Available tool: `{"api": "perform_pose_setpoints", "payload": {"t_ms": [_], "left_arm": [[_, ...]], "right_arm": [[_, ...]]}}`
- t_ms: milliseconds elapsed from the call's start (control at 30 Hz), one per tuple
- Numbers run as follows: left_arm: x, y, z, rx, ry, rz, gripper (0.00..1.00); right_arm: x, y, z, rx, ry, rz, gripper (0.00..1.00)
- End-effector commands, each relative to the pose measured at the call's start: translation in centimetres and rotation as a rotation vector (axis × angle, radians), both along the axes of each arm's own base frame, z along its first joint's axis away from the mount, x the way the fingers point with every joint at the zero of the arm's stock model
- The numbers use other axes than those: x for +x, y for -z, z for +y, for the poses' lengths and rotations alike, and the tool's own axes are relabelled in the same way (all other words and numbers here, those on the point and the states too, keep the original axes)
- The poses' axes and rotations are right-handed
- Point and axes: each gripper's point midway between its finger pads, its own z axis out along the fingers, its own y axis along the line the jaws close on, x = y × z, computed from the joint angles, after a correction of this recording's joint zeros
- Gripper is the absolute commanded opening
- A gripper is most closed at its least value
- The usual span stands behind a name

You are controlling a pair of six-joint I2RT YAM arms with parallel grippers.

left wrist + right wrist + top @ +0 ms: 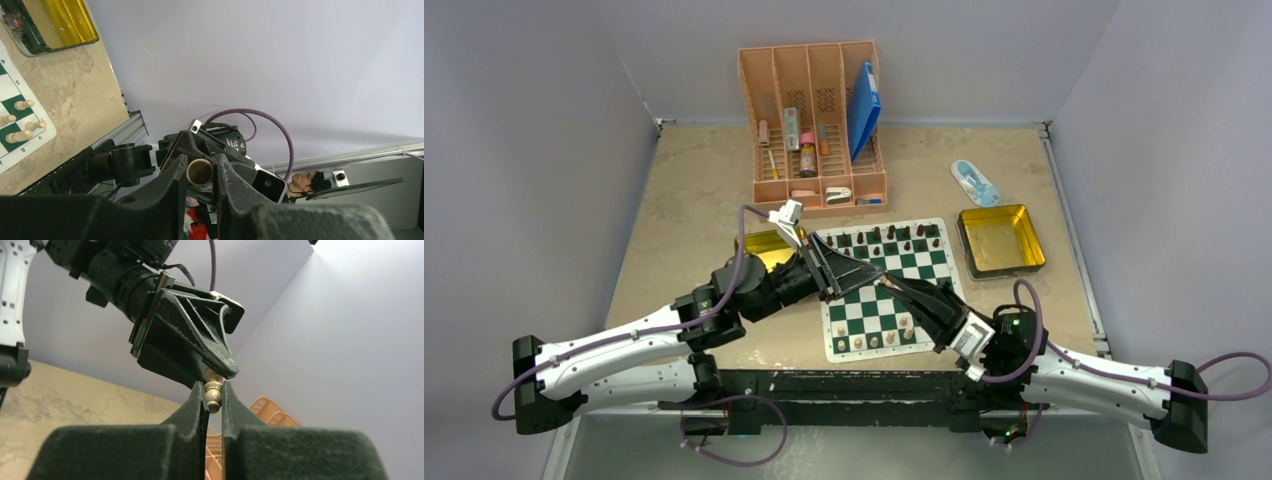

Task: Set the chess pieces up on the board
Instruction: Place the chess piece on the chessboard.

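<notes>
Right pincer [214,389], left pincer [201,162] pinching one chessman [213,396].

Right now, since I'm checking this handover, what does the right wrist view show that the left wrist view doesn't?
Only the right wrist view: the pale piece side-on, one end pinched in the right gripper, the other in the left gripper, with the pink organiser behind. Only the left wrist view: that piece's round end seen face-on, plus a gold tin, a corner of the board and pale pieces on it. Both: the same held piece and the tan table.
</notes>
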Motion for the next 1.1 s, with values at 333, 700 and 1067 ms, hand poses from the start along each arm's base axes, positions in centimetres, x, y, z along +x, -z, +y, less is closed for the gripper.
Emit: {"api": "perform_pose_setpoints", "payload": {"t_ms": [333,700,1067], "left_arm": [[2.9,2.3,1.4,0.27,-0.152,-0.148,0.53],[6.0,5.9,6.9,0.816,-0.251,-0.529,0.56],[6.9,9.1,12.5,1.128,-0.292,-0.633,0.56]], "right_arm": [[4.4,-1.4,-2.3,0.288,-0.011,0.833,0.0],[3.9,10.6,-2.3,-0.033,0.303,1.559,0.0],[1.5,16.3,-4.7,-0.18,0.69,1.894,0.0]]}}
